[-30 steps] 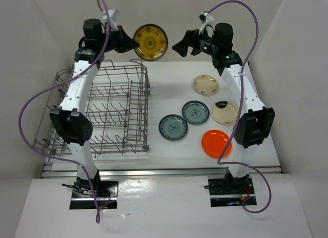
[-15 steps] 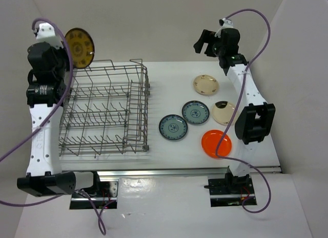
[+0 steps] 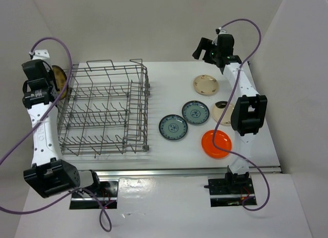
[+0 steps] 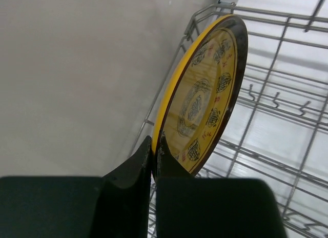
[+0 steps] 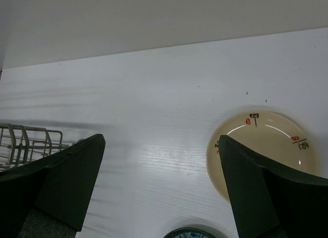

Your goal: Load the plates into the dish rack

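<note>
L claw (image 4: pixel 155 145) shut tight on lower rim of brown-yellow plate (image 4: pixel 205 94). Held upright, edge-on, at 10 o'clock corner of dish rack (image 3: pixel 145 110), along its 9 o'clock wall; inside or outside the wire, cannot tell. Hemmed by side wall (image 4: pixel 77 79) close at 9 o'clock.

R claw (image 3: pixel 205 47) spread wide, empty, raised over table (image 3: pixel 169 79) at 1 o'clock, w/ cream plate (image 3: pixel 206 84) flat below.

Flat on table at 3 o'clock of rack: blue-green plate A (image 3: pixel 173 127) just beside blue-green plate B (image 3: pixel 195 112); 2nd cream plate (image 3: pixel 224 113) partly hidden by R arm (image 3: pixel 248 115); orange plate (image 3: pixel 216 143) at 5 o'clock, crossed by cable (image 3: pixel 221 126).
</note>
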